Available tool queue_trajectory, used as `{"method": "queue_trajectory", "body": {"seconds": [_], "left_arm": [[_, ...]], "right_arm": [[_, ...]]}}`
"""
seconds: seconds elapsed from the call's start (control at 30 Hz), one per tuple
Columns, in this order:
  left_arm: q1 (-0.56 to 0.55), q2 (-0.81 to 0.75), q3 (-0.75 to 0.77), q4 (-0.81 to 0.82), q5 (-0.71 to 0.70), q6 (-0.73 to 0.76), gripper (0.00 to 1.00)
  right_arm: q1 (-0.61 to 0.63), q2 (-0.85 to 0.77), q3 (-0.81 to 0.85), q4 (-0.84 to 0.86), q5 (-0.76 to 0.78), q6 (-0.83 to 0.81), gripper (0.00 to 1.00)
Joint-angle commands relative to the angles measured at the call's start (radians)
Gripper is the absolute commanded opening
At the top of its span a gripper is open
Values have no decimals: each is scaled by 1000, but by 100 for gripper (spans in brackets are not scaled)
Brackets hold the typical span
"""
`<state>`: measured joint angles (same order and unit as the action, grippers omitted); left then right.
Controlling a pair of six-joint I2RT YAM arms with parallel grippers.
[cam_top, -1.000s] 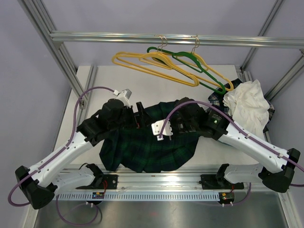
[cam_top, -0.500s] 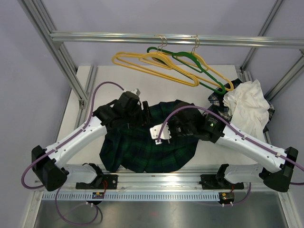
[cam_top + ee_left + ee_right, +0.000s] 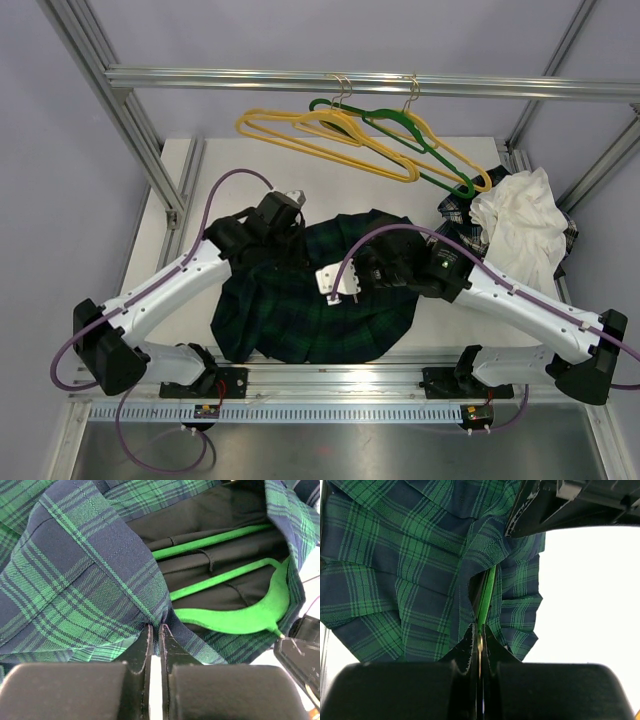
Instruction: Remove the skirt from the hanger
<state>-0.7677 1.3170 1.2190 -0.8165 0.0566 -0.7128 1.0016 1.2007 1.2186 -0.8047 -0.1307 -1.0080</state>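
Skirt lies on table, below hanging rail. Left gripper pinches skirt fold; right gripper pinches green hanger inside skirt. Risk: thin fold slips out, or hanger snags waistband.

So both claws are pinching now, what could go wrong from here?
The left gripper pinches only a thin fold of the skirt, so the cloth might slip free. The green hanger sits deep inside the waistband and may snag when pulled. The right gripper seems to clamp only the hanger, by its hook.
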Motion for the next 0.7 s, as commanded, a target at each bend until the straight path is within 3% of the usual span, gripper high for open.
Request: {"method": "queue_trajectory", "body": {"seconds": [0.0,0.23,0.43,0.67], "left_arm": [[-4,-85,40,14,40,39,0],[-1,-209,77,192,199,-40,0],[13,-259,151,201,256,-60,0],[16,-269,97,401,451,-177,0]], "right_arm": [[9,-30,18,56,42,12,0],[-38,13,90,87,23,205,0],[-198,39,171,81,-102,376,0],[-233,54,180,102,-162,474,0]]}}
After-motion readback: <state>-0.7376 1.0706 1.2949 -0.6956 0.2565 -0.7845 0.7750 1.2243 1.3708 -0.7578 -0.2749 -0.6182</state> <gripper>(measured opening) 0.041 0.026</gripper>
